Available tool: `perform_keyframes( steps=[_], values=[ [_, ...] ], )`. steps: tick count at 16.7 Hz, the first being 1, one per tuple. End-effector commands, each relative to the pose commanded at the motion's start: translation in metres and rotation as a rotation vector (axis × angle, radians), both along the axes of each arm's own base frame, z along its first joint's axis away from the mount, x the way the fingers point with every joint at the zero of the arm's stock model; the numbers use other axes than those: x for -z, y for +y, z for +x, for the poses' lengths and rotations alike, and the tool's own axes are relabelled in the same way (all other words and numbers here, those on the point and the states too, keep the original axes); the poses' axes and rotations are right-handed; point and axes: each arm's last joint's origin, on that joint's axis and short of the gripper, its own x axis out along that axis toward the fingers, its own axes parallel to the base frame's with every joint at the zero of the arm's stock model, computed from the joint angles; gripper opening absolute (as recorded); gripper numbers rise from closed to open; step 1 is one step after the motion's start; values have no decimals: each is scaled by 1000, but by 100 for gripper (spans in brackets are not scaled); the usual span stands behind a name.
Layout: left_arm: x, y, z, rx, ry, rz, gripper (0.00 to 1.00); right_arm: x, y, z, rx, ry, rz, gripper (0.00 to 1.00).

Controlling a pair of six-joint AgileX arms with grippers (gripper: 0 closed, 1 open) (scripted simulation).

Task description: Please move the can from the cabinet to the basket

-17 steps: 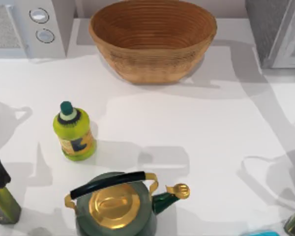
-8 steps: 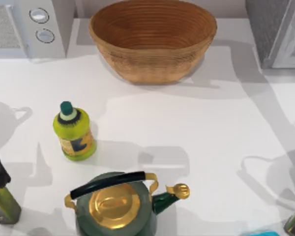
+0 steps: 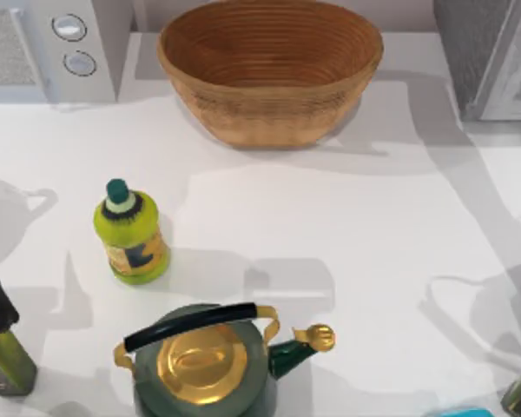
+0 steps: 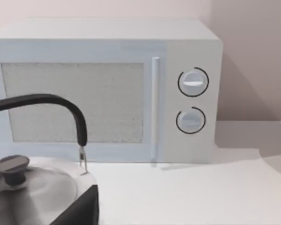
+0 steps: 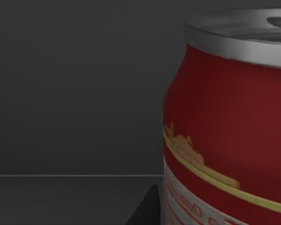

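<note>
Right gripper's camera is jammed up against the can (image 5: 225,117); can't tell if the gripper is open or closed.
Can's cut off at the frame edge, upright on a dark floor against a dark wall. From above: white table (image 3: 347,226), basket (image 3: 269,78) at the back, cabinet (image 3: 491,52) far right corner. Left arm's camera faces the microwave (image 4: 107,93).

Rendered kitchen counter, white microwave (image 4: 107,89), green kettle (image 3: 204,365), wicker basket (image 3: 269,113), bottles
</note>
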Motion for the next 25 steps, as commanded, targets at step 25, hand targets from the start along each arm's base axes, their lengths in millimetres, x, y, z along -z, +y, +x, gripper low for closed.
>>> perform_keyframes(
  steps=[25],
  values=[
    [0,0,0,0,0,0,100,-57,-2,-181,5,5,-7,0]
  ],
)
